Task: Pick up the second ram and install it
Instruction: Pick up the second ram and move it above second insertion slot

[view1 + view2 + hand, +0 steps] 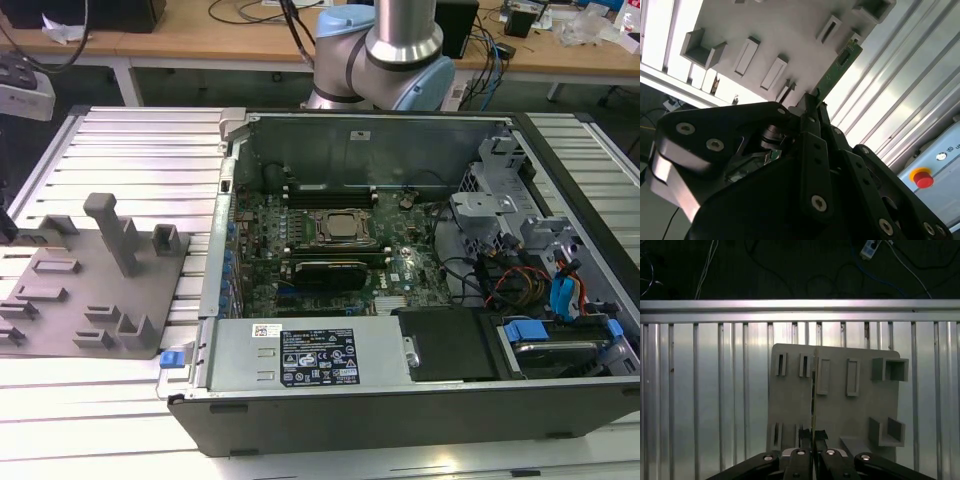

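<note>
**Second wrist view: gripper clamped on the second ram over the grey fixture plate**

Both wrist views show the black fingers pressed together on one end of the narrow green stick; the rest of it juts out past the fingertips, over the plate's rectangular slots; in the first wrist view the second ram shows edge-on as a thin line, reaching toward a slot near the plate's far edge; whether its far end touches the plate, I cannot tell. The plate lies on the ribbed metal worktop; in the exterior view it sits at the exterior view's left, just beside the open computer case, where the motherboard and the processor socket lie uncovered.
</note>
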Available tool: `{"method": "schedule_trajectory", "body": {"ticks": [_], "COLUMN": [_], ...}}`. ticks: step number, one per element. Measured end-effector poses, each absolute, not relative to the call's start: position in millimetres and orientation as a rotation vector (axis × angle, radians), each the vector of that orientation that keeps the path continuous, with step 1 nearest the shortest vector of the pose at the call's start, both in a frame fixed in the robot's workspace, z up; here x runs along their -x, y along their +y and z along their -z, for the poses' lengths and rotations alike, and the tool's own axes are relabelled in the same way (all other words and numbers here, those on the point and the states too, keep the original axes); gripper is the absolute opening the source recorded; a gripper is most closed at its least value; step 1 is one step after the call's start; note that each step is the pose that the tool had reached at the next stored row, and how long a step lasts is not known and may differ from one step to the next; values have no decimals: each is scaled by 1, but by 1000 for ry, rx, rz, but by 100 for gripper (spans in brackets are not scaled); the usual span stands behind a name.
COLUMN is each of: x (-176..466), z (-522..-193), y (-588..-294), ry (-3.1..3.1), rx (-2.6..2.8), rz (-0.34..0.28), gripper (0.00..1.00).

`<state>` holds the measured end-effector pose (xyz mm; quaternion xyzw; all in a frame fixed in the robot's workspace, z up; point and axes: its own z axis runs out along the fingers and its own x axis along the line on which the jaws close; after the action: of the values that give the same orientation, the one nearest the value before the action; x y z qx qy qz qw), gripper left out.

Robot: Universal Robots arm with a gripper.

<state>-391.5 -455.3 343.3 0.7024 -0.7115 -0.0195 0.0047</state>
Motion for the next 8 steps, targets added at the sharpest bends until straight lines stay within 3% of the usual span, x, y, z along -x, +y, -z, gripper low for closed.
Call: {"method": "schedule_trajectory", "body": {"ticks": [8], "x": [392], "z": [-362], "y": [-454], "ry": [-2229], "rx": [-2200], "rz": [61], "gripper": [14]}}
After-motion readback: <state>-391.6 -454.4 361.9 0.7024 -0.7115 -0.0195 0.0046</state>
